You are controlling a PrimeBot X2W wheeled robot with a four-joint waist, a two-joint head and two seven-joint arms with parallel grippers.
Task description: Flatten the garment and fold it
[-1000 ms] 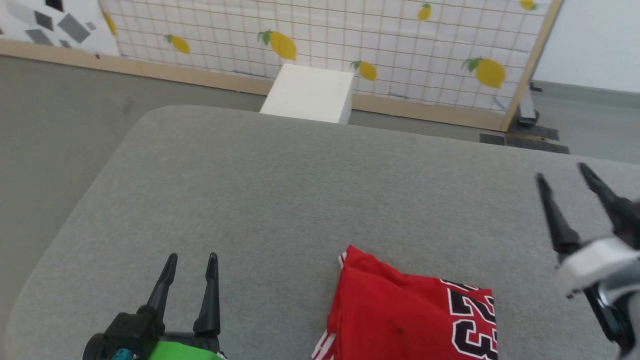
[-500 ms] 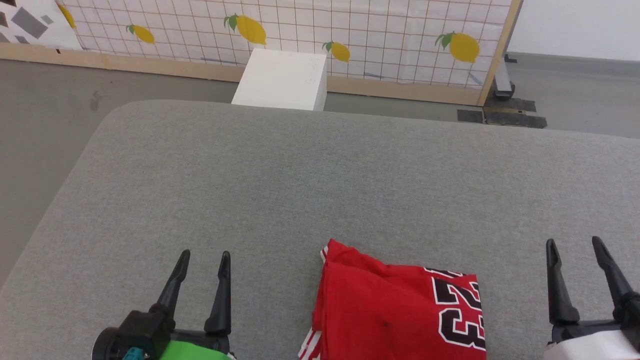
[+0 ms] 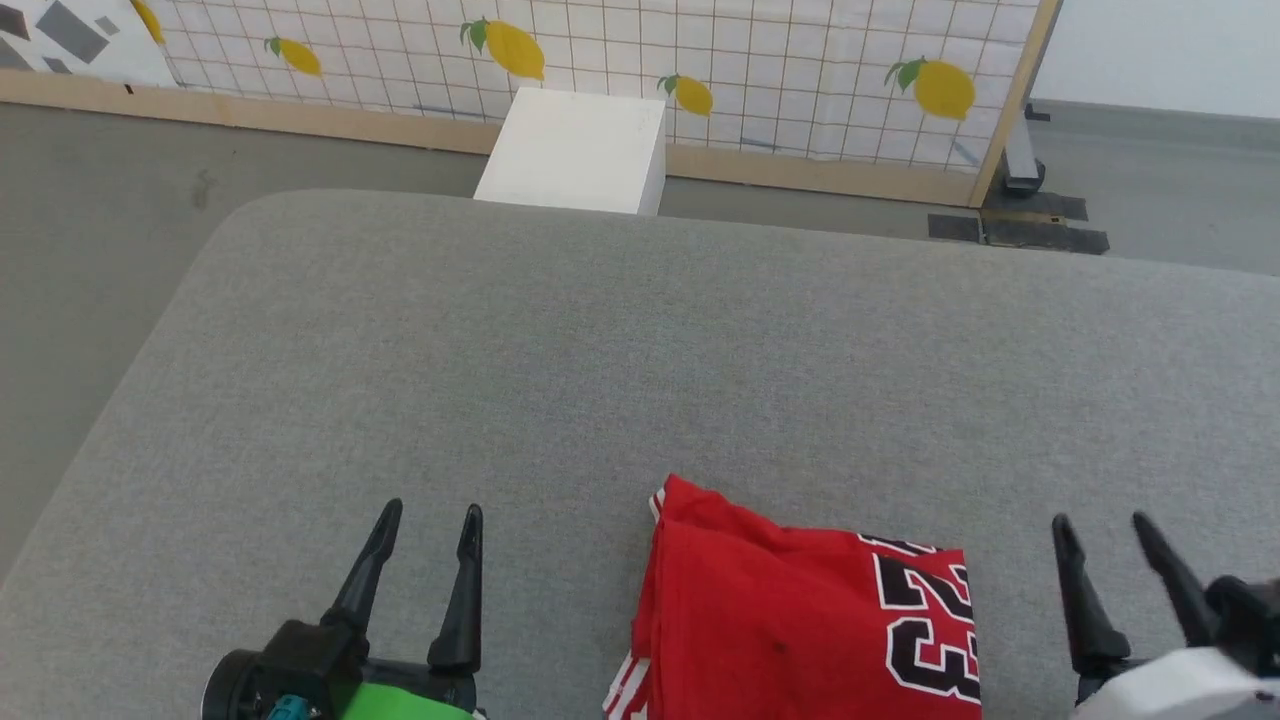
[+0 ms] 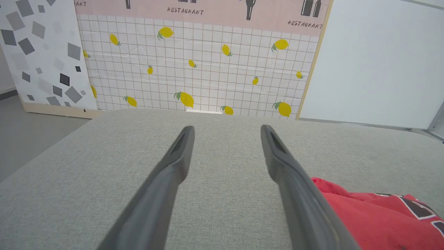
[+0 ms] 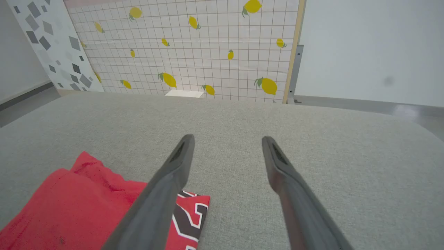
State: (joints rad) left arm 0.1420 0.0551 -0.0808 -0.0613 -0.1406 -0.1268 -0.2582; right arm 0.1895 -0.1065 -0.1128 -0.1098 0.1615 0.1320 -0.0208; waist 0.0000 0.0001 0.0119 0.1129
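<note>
On the grey padded surface (image 3: 640, 350) the garment (image 3: 780, 620) lies folded in a compact block at the near edge between my left gripper (image 3: 432, 508) and right gripper (image 3: 1101, 520), both wide and empty, so I would only press its rumpled far corner gently, without snagging layers.

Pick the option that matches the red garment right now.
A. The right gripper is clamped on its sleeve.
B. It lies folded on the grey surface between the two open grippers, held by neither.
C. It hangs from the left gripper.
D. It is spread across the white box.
B: the garment sits in a folded stack on the grey surface, with the left gripper and right gripper open on either side, clear of the cloth.
</note>
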